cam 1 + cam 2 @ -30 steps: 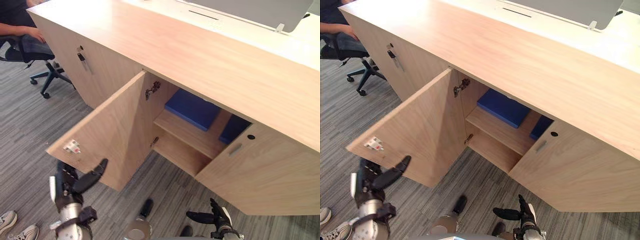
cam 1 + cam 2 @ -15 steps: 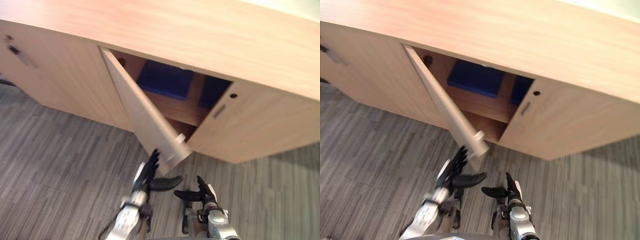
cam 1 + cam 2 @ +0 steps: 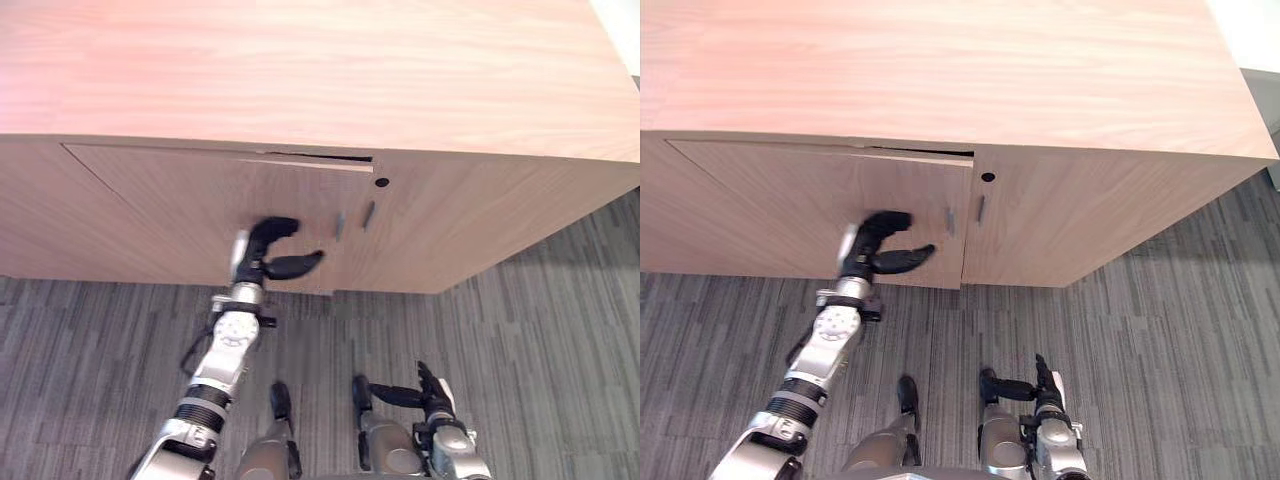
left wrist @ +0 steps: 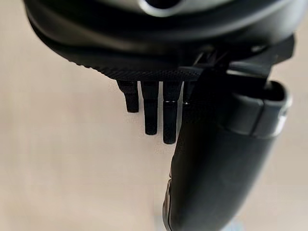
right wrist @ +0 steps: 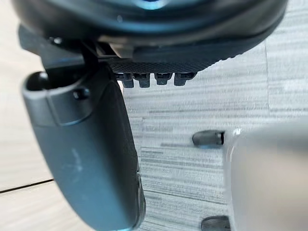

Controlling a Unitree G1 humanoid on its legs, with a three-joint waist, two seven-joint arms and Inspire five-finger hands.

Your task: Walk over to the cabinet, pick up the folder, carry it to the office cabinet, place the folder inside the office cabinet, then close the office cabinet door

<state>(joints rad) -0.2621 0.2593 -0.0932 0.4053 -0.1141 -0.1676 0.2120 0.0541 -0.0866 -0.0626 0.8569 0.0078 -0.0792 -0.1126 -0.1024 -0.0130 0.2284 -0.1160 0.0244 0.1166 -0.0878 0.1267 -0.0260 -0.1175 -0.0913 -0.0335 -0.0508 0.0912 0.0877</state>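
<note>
Left hand at the almost shut cabinet door.

The office cabinet door sits nearly flat in the front of the office cabinet. Its long side runs left to right, and its face points at the robot. A thin dark gap shows along its top right edge. The left hand is at the door face, near a small grey handle. Its fingers are loosely bent and apart from the thumb, holding nothing. The right hand hangs low over the grey carpet, fingers loose and empty.
</note>
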